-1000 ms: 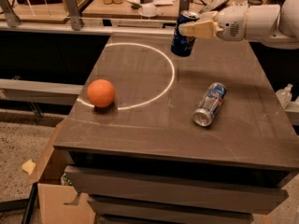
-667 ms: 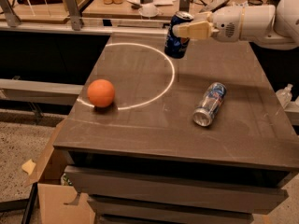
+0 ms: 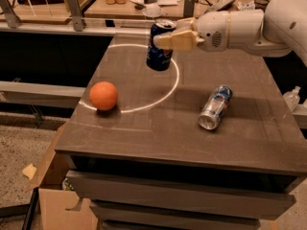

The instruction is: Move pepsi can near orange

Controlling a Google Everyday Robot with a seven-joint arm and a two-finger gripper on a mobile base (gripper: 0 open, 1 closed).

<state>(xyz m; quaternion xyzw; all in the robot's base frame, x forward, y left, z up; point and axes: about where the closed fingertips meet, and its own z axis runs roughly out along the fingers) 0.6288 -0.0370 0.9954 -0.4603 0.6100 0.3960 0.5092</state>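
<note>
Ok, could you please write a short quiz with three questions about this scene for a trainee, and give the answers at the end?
1. Short answer: does the silver can on the table stand upright or lie on its side?
2. Multiple choice: the gripper, above the far part of the table, is shut on A) the pepsi can, B) the silver can, C) nothing.
3. True or false: the orange sits apart from the pepsi can.

Key: 1. It lies on its side. 2. A. 3. True.
</note>
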